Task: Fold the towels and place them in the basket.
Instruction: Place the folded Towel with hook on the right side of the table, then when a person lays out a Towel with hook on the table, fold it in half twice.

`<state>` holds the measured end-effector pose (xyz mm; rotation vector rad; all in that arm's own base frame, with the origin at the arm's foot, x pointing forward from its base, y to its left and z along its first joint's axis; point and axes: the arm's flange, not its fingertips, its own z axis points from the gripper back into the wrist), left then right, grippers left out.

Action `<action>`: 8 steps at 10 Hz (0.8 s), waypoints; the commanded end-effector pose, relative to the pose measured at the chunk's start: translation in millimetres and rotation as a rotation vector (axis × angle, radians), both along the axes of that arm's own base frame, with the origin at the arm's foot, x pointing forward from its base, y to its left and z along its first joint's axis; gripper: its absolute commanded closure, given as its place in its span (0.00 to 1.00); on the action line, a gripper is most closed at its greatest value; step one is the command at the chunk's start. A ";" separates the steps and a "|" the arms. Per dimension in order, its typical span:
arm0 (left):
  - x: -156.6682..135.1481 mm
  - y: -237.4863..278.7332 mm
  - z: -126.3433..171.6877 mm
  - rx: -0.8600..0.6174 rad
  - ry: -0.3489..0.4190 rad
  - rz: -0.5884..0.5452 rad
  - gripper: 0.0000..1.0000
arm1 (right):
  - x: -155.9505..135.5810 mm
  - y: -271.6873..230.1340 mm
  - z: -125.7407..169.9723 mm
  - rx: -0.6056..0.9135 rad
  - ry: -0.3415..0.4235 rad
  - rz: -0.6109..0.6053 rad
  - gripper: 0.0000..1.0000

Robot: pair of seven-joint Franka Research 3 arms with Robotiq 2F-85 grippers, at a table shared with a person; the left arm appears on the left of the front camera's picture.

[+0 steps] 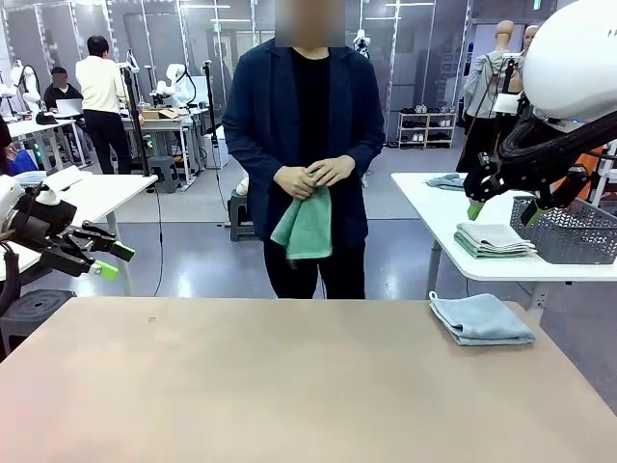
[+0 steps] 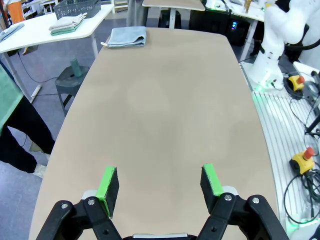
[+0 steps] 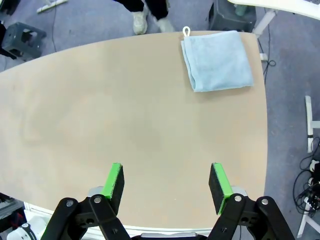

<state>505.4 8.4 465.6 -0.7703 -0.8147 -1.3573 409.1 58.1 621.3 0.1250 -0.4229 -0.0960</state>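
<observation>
Blue-grey towel [image 1: 480, 319] lies folded on the table [image 1: 289, 386] at frame right, left pincer [image 2: 159, 181] and right pincer [image 3: 167, 180] both gaping empty.

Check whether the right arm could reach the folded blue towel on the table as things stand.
Probably yes: the right gripper hangs open above the table, and nothing lies between it and the blue towel.

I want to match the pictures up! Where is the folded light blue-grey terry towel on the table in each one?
Front view: the folded light blue-grey terry towel lies on the right, by the table's far edge.
Left wrist view: the towel is at the top, left of middle.
Right wrist view: the towel is at the top right.
Shared landmark: the tan table; the towel sits near one corner.
</observation>
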 end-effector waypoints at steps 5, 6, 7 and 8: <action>-1.2 0.7 1.7 0.005 -0.003 -0.006 0.16 | -1.6 0.6 1.1 0.010 0.002 -0.017 0.15; -1.2 0.7 1.7 0.005 -0.003 -0.006 0.16 | -1.6 0.6 1.1 0.010 0.002 -0.017 0.15; -1.2 0.7 1.7 0.005 -0.003 -0.006 0.16 | -1.6 0.6 1.1 0.010 0.002 -0.017 0.15; -1.2 0.7 1.7 0.005 -0.003 -0.006 0.16 | -1.6 0.6 1.1 0.010 0.002 -0.017 0.15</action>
